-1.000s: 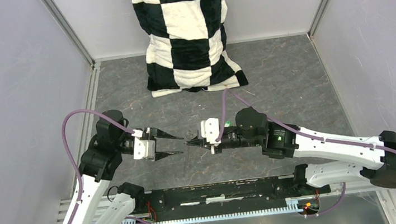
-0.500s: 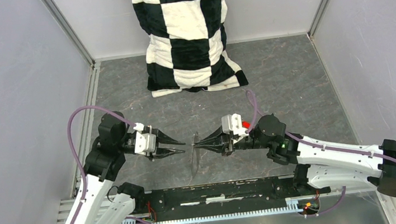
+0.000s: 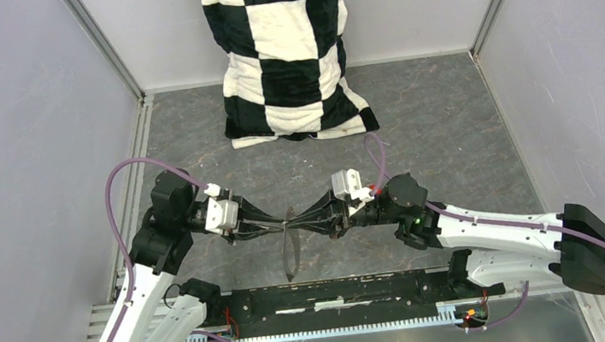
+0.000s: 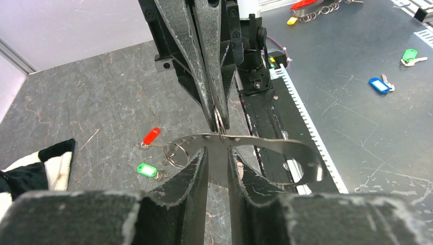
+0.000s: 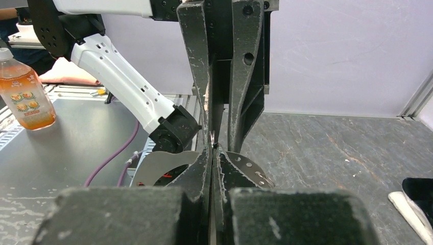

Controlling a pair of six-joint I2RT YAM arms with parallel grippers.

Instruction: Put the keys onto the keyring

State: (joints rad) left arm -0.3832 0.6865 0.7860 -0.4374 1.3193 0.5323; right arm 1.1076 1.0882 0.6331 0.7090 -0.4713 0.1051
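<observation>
The keyring (image 4: 286,148) is a flat silvery metal piece with a row of small holes and wire rings (image 4: 176,153) at one end. It hangs in the air edge-on between the two arms (image 3: 291,254). My right gripper (image 4: 219,125) is shut on its upper edge, also seen in the right wrist view (image 5: 213,150). My left gripper (image 4: 218,151) faces it, its jaws narrowed onto the keyring's solid middle part. On the table lie the keys, one red-headed (image 4: 151,136) and one green-headed (image 4: 147,170). The top view shows the two grippers tip to tip (image 3: 289,221).
A black-and-white checked pillow (image 3: 290,52) leans at the back wall. Grey walls close in both sides. A black rail (image 3: 330,293) runs along the near edge between the arm bases. Blue (image 4: 379,84) and green (image 4: 409,54) tags lie on a metal bench outside.
My left gripper has stayed nearly in place and its jaws have narrowed round the keyring. The right gripper has shifted slightly left with the keyring hanging from it.
</observation>
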